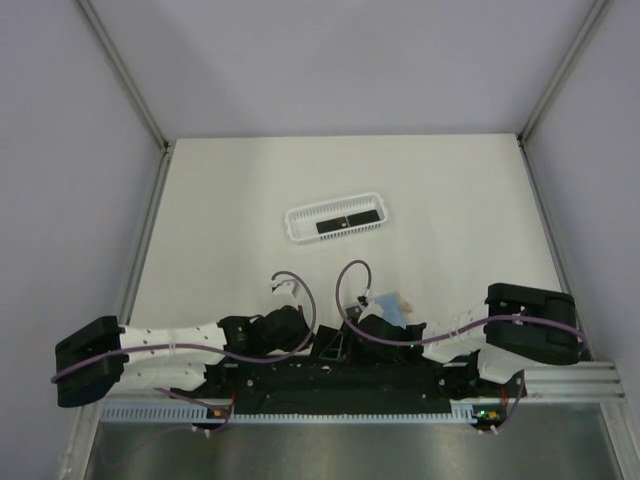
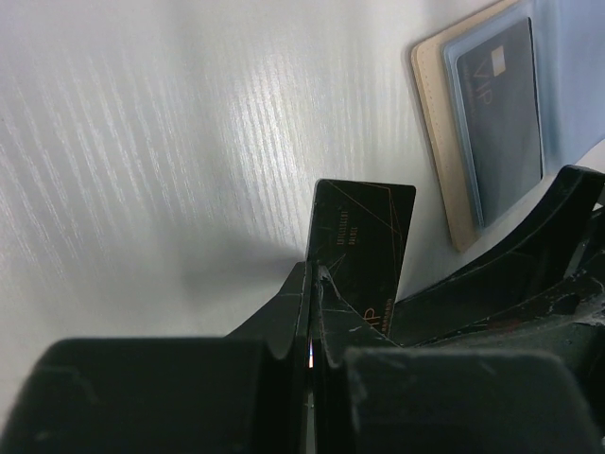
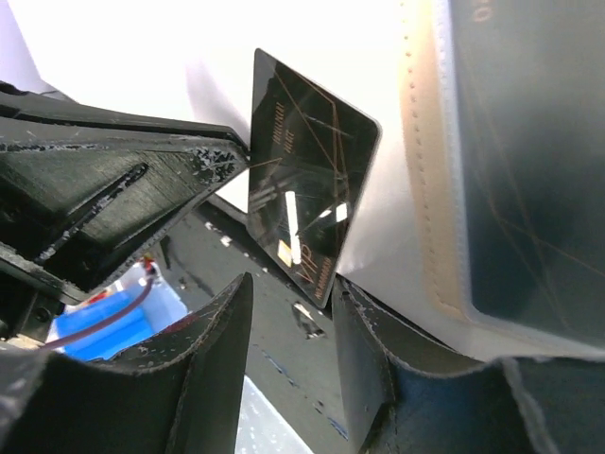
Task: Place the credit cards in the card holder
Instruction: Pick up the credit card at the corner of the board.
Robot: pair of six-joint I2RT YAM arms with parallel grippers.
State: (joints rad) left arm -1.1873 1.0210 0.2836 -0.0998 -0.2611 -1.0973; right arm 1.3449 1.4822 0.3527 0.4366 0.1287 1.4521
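Top view: we look down from high behind onto table (image 1: 400, 180). Wrist views: tight behind own jaws; both share black card (image 2: 364, 241) between jaws, card holder (image 2: 442, 142) beyond.

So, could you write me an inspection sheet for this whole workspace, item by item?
Surface: white table.
Job's things: black credit card pinched in the left claw; tan card holder lying open beside it, with a stored card under its clear pocket; two more cards in a white basket.
Clutter: nothing seen.
Grippers: left claw shut on the credit card; right claw open, near that card's lower corner.
Cables: purple cables loop above both arms.
Surroundings: pale walls, metal rails.
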